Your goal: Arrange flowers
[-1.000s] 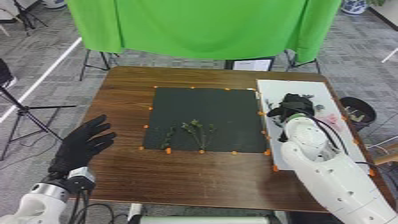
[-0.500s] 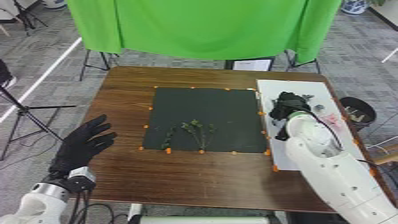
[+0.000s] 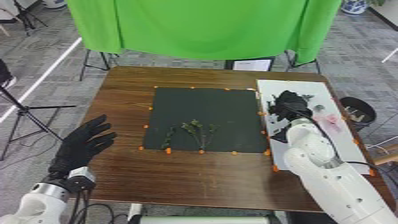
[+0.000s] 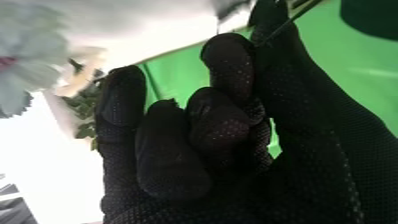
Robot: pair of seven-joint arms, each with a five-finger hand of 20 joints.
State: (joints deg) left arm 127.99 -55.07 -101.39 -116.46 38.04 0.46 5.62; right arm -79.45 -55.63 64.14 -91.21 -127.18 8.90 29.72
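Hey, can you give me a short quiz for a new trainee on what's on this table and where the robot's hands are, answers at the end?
1. Multiple choice: What lies on the dark mat?
A) a vase
B) green sprigs
C) scissors

2. True or false: The left hand is to the left of the dark mat.

3. Fill in the colour: The right hand is over the ____ sheet.

Key: 1 B; 2 true; 3 white.

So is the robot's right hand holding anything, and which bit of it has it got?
The right hand seems to be pinching a thin stem between its fingertips. Which end of the stem it is, I can't tell.
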